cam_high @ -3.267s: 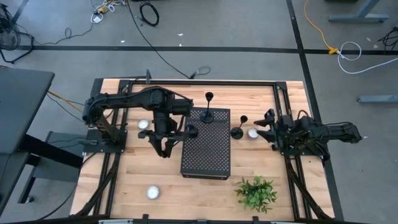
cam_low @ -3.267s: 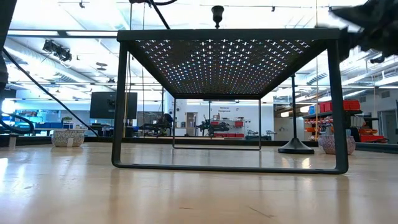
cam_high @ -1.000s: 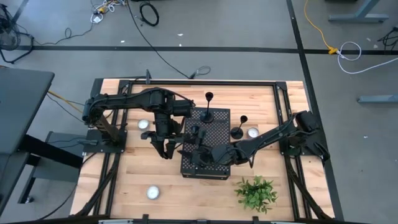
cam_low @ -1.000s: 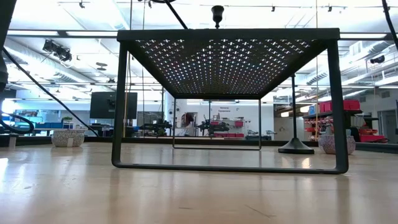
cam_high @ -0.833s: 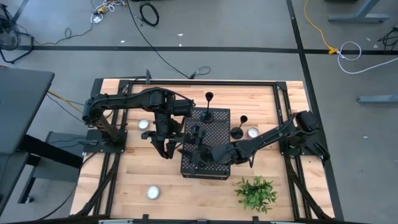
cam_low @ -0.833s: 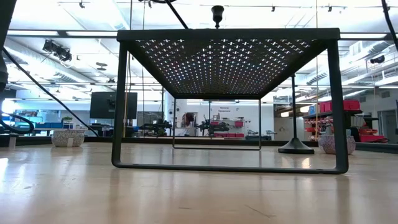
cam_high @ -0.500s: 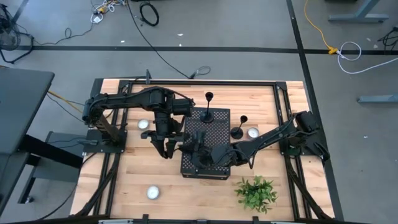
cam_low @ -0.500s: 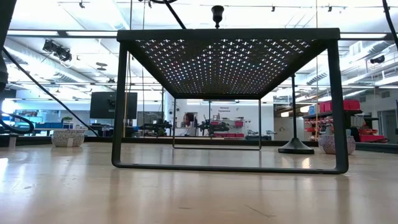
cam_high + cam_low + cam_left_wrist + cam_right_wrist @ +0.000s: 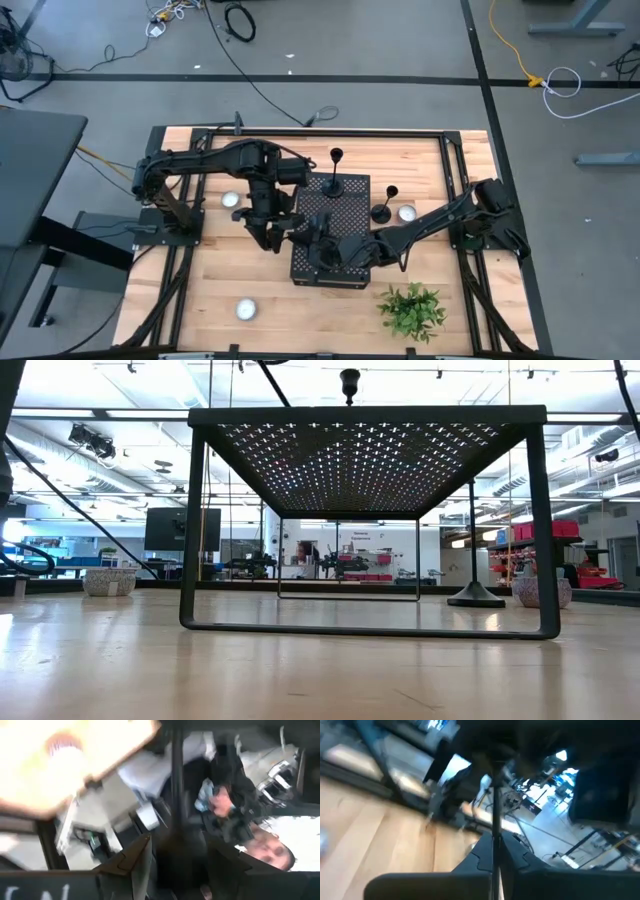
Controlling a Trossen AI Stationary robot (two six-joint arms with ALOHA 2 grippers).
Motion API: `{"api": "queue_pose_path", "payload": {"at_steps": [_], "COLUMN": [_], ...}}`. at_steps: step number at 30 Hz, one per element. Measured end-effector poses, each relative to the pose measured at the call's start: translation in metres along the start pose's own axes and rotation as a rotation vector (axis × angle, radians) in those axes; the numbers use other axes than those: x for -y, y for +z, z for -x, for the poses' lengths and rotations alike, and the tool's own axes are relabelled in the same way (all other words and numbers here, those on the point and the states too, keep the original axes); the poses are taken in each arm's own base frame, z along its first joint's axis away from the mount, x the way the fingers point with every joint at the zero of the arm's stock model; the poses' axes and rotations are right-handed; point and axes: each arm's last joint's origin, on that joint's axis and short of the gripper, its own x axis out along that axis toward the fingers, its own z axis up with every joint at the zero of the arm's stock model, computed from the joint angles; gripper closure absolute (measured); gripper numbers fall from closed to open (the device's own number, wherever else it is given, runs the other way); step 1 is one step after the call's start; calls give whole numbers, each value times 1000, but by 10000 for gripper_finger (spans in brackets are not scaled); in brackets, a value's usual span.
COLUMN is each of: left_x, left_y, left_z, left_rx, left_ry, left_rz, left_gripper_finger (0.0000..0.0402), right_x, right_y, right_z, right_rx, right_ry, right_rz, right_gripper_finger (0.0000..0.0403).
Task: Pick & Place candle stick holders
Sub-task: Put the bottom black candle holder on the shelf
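High view: you had the right arm stretched from its side of the table across the black perforated box (image 9: pixel 338 268), with the right gripper (image 9: pixel 313 233) over the box's left part. The left arm came in from the opposite side; the left gripper (image 9: pixel 277 237) hung at the box's left edge, just beside the right one.

Right wrist view: the right gripper's fingers (image 9: pixel 512 851) were pressed together on the thin stem of candle stick holder 1 (image 9: pixel 493 805), stem upright between them.

Left wrist view: a dark stem stood in the gap of the left gripper, whose fingers (image 9: pixel 134 862) were spread apart with clear space on both sides of it. I could not tell from the overhead picture exactly where this holder's base sat; both grippers hid it.

Candle stick holder 2 (image 9: pixel 335 184) stood upright on the box top, toward its far edge. Candle stick holder 3 (image 9: pixel 381 212) stood on the table just right of the box, beside a white tealight (image 9: pixel 406 213).

2 more tealights lay on the left side: 1 far (image 9: pixel 231 200), 1 near (image 9: pixel 246 309). A green plant (image 9: pixel 412 310) sat at the near right.
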Motion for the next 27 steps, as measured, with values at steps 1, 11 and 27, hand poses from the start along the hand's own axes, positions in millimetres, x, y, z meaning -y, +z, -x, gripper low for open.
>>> {"api": "queue_pose_path", "payload": {"at_steps": [1,11,27], "left_x": [1,13,7], "left_y": [2,8,-15], "left_z": [0,1,22], "left_rx": [13,29,132], "left_ry": [-4,-106,-111], "left_rz": [-19,-133,-303], "left_gripper_finger": [237,235,234], "right_x": [1,2,5], "right_y": [1,0,0], "right_z": [0,0,-1], "right_rx": [8,-10,-31], "right_ry": [-7,-15,-54], "right_rz": [-10,1,-30], "right_gripper_finger": [402,403,402]}}
